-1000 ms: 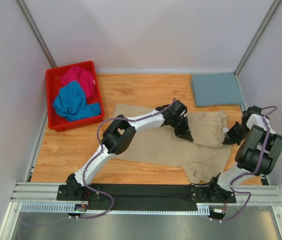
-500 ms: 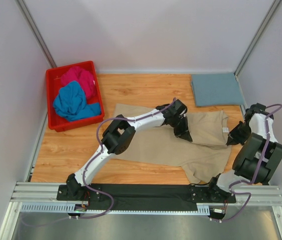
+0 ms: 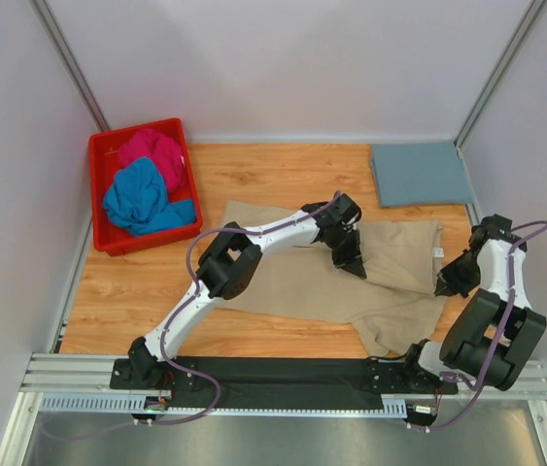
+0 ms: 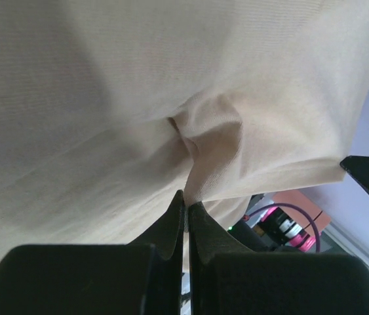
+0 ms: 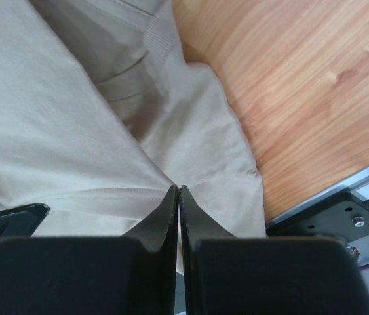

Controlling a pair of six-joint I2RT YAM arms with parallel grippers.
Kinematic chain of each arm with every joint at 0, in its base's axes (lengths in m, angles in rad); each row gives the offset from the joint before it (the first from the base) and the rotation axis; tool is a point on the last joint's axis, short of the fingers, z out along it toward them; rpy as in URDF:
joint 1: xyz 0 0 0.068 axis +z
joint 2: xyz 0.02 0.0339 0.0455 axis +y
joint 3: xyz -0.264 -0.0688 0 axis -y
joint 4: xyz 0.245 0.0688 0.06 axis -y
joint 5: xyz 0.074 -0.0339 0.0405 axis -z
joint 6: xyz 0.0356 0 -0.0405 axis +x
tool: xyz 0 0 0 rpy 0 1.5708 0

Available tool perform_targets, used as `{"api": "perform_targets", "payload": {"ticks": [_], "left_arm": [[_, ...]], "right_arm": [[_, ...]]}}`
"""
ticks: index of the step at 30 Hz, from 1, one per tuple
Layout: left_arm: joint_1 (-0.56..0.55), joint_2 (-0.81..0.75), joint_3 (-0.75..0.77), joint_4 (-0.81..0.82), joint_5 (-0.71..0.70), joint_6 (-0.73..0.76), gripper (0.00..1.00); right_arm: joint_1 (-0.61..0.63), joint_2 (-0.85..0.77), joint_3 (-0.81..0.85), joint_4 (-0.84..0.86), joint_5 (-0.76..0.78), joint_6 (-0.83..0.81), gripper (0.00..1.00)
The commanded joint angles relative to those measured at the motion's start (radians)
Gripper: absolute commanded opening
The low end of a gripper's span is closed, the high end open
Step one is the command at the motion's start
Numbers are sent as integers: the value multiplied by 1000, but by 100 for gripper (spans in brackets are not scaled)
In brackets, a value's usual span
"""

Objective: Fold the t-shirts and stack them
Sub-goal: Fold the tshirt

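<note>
The beige t-shirt lies spread across the middle of the wooden table, its right part folded over. My left gripper is shut on a pinch of its cloth near the middle. My right gripper is shut on the shirt's right edge. The grey-blue t-shirt lies folded at the back right. The magenta t-shirt and the bright blue t-shirt are bunched in the red bin.
The red bin stands at the back left. White walls close in on both sides. A black rail runs along the near edge. The table's near-right edge and a metal frame show in the right wrist view.
My right gripper has moved toward the near side along the shirt's right edge, drawing the folded flap with it. My left gripper has shifted slightly left and nearer, still pinching cloth.
</note>
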Motion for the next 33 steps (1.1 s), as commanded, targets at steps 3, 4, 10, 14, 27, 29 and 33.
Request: {"api": "perform_targets", "payload": {"ticks": [3, 4, 10, 14, 27, 29, 33], "left_arm": [[10, -51, 28, -74, -34, 40, 0], [10, -52, 28, -77, -40, 42, 0], [10, -54, 28, -86, -55, 46, 0], [10, -57, 27, -91, -69, 55, 0], [26, -189, 18, -187, -141, 179, 33], [43, -227, -27, -178, -150, 189, 34], [100, -299, -84, -140, -179, 224, 37]], "right_arm": [[2, -80, -27, 6, 110, 106, 0], [2, -93, -45, 7, 116, 119, 0], [8, -100, -79, 13, 134, 192, 0], [6, -75, -122, 26, 185, 229, 0], [6, -9, -27, 50, 160, 174, 32], [6, -26, 0, 82, 124, 130, 37], [6, 53, 86, 228, -92, -11, 39]]}}
